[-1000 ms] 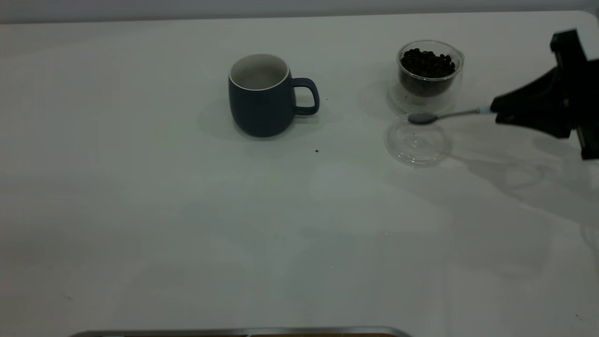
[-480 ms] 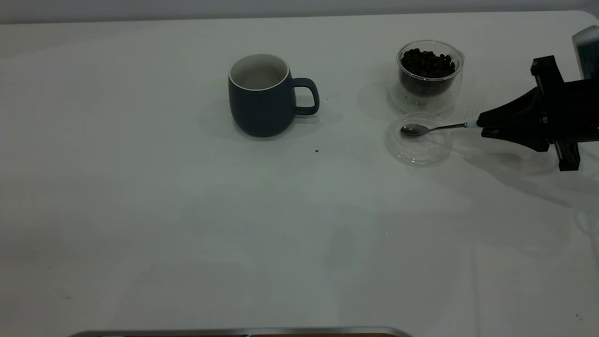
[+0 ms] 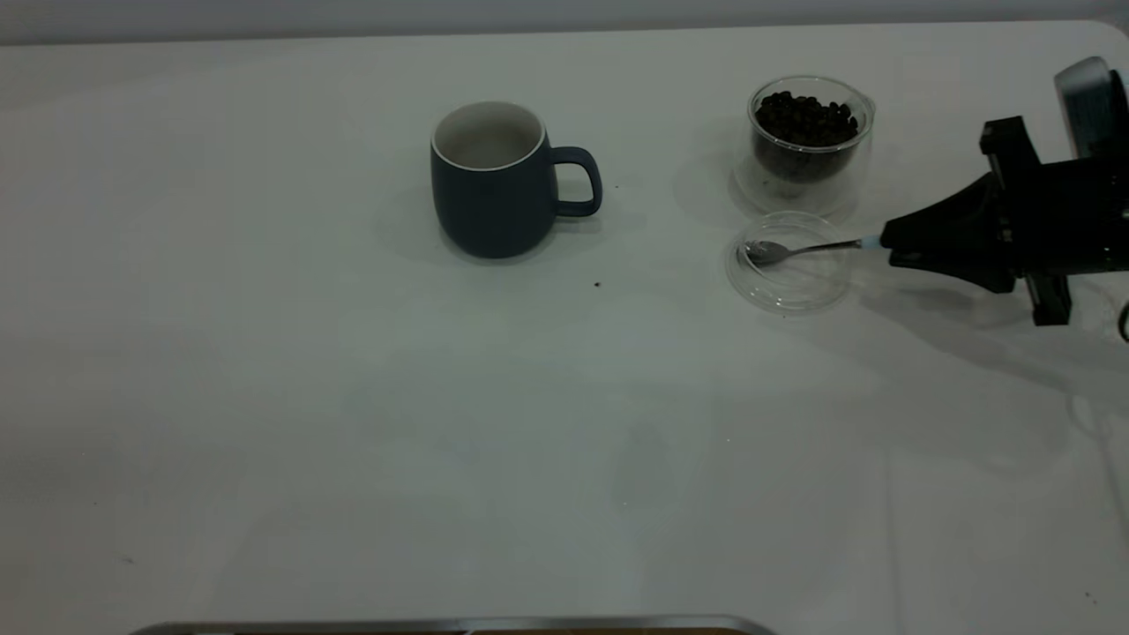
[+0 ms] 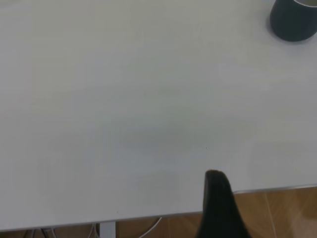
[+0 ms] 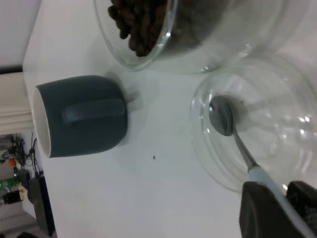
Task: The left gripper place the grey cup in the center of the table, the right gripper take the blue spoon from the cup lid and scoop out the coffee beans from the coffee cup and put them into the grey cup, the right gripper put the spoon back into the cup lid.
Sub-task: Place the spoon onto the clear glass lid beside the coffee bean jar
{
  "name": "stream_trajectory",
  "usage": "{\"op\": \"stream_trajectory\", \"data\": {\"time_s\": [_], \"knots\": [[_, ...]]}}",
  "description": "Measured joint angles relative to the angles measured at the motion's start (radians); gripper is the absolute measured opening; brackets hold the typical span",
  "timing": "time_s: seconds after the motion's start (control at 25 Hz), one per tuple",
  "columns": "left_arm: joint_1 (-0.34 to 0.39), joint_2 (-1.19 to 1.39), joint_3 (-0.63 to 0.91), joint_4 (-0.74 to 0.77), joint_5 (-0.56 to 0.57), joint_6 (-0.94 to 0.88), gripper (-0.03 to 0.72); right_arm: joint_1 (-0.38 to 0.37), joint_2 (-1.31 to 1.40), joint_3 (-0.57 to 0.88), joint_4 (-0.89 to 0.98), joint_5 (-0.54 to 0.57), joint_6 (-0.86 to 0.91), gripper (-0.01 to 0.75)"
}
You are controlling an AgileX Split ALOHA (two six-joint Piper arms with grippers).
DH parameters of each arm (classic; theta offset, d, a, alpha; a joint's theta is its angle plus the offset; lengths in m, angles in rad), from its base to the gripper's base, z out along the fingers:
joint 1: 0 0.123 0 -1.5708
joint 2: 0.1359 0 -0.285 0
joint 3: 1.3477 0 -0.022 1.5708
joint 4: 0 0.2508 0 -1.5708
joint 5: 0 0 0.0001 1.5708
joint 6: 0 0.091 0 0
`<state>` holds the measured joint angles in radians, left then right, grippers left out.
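The grey cup (image 3: 494, 181) (image 5: 81, 116) stands upright mid-table with its handle toward the coffee cup (image 3: 807, 150) (image 5: 208, 39), which holds coffee beans (image 3: 804, 117) (image 5: 138, 25). Just in front of the coffee cup lies the cup lid (image 3: 788, 278) (image 5: 277, 99). My right gripper (image 3: 886, 240) (image 5: 285, 191) is shut on the blue spoon's pale handle at the table's right. The blue spoon (image 3: 794, 251) (image 5: 223, 116) reaches left, its metal bowl low inside the lid's rim. Part of my left gripper (image 4: 218, 196) shows at the table's edge, far from the grey cup (image 4: 294, 20).
The white table (image 3: 309, 397) stretches wide to the left and front of the cups. A dark speck (image 3: 597, 284) lies between the grey cup and the lid. A metal strip (image 3: 441, 625) runs along the front edge.
My right gripper has moved left and down with the spoon. The spoon's bowl went from above the lid's far rim down into the lid.
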<state>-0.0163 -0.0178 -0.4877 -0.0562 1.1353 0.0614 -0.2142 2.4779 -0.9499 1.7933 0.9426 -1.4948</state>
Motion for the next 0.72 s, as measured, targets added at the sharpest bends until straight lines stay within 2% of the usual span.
{"op": "stream_trajectory", "data": {"time_s": [0.28,0.4,0.48,0.56,0.6,0.72], "knots": [[0.000,0.000,0.000,0.000,0.000,0.000,0.545,0.015,0.018,-0.018,0.000,0.013,-0.001,0.104],[0.000,0.000,0.000,0.000,0.000,0.000,0.545,0.015,0.019,-0.018,0.000,0.012,-0.001,0.134],[0.000,0.000,0.000,0.000,0.000,0.000,0.545,0.015,0.019,-0.018,0.000,0.010,-0.001,0.202],[0.000,0.000,0.000,0.000,0.000,0.000,0.545,0.015,0.019,-0.018,0.000,0.012,-0.001,0.308],[0.000,0.000,0.000,0.000,0.000,0.000,0.545,0.015,0.019,-0.018,0.000,0.016,0.001,0.386],[0.000,0.000,0.000,0.000,0.000,0.000,0.545,0.013,0.019,-0.018,-0.001,0.017,0.033,0.535]]}}
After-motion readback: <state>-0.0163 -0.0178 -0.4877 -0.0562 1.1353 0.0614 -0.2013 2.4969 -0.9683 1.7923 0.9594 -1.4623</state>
